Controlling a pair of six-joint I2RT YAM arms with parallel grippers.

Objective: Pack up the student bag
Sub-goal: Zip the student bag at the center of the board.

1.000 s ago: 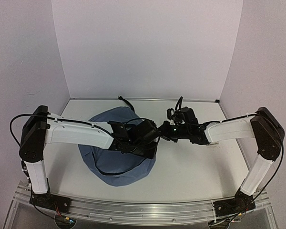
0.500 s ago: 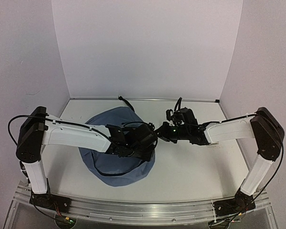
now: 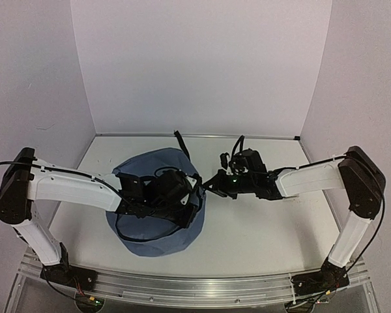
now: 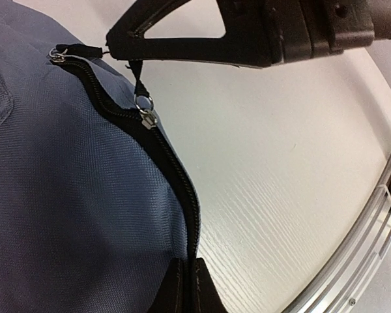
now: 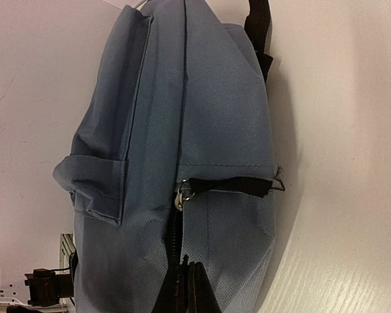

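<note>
White desk point(image 3: 267, 222) carries the student bag point(image 3: 153, 238) toward its near edge, left of middle. We judge the zipper point(image 4: 176, 176) step is in hand: left jaws clamp the bag's seam, right jaws seemingly pinch the pull tab point(image 4: 139, 81). Next, a steady pull along the teeth.

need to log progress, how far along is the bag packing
Not done yet: the zip looks closed along the stretch the left wrist view shows, but for a gap between its two sliders. In hand: the left gripper pinches the bag at the zip seam while the right gripper holds one pull cord. Left: probably closing the rest of the zip, then letting go. What is inside cannot be seen.
</note>
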